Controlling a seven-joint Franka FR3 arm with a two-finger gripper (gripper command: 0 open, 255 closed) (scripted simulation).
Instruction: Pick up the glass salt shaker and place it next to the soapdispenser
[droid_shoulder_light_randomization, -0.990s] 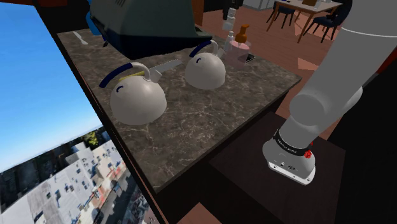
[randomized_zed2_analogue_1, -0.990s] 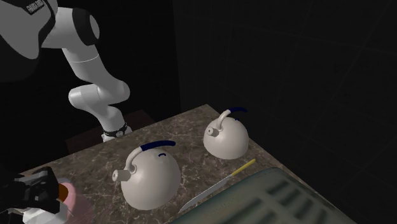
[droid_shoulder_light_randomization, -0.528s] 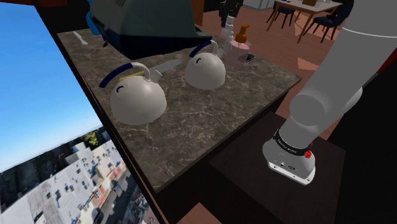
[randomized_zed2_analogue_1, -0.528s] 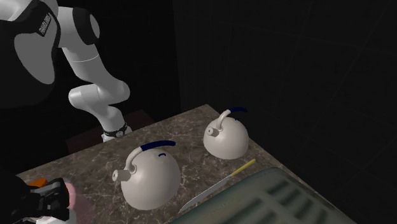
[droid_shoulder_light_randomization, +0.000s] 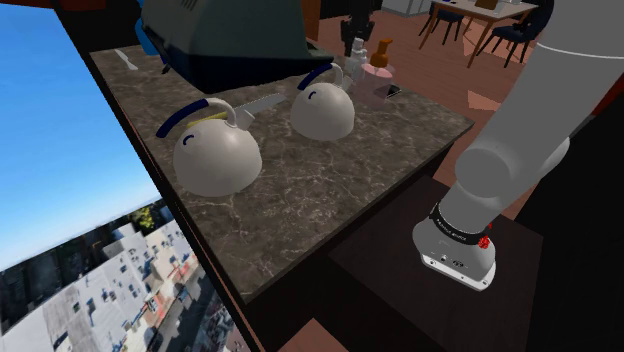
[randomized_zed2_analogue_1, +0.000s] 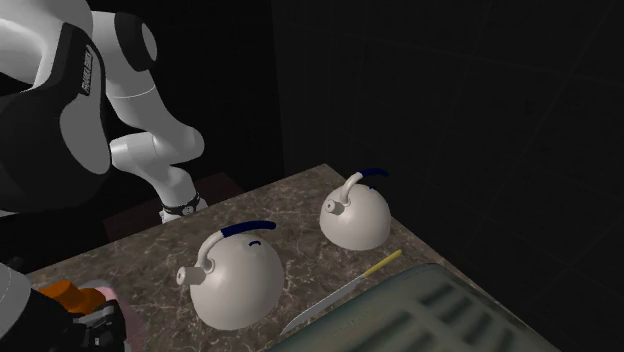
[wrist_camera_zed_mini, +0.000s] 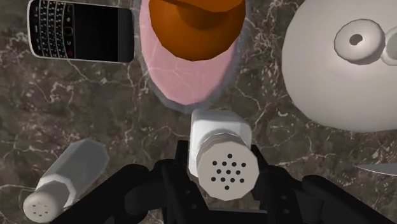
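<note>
A white salt shaker with a perforated cap stands upright between my black fingers, which clasp its sides. My gripper is shut on it. Just beyond the shaker is the pink soap dispenser with an orange pump top. In the shoulder view my gripper hangs at the far end of the marble counter, right beside the soap dispenser. In the second exterior view the dispenser's orange top peeks out at the lower left by my hand.
A second white shaker stands upright beside my gripper. A black phone lies near the dispenser. Two white kettles, a knife and a large dark appliance occupy the counter. The counter edge drops off past the phone.
My hand has come down in the shoulder view, closer to the soap dispenser. In the second exterior view the arm has swung further in, covering more of the dispenser.
</note>
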